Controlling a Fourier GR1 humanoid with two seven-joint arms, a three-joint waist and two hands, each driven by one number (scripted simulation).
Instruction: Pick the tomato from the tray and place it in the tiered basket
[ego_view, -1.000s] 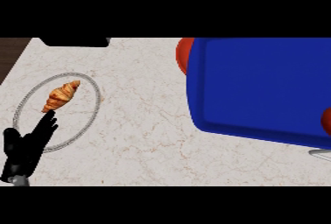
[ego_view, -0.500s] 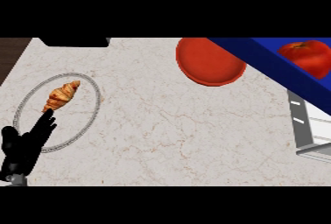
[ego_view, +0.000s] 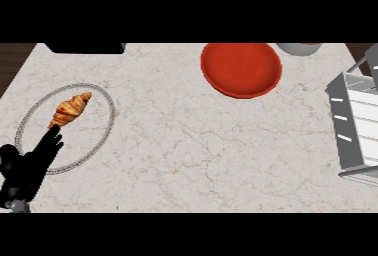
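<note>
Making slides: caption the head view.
Open left hand near croissant on clear plate; red plate and tiered basket farther right.

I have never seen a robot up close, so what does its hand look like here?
Only the left hand shows, at the view's lower left. It is all black and shaped much like a human hand, with slim, blocky fingers and a broader palm. A sliver of grey forearm shows below it. No cables, markings or sleeve are visible.
</note>
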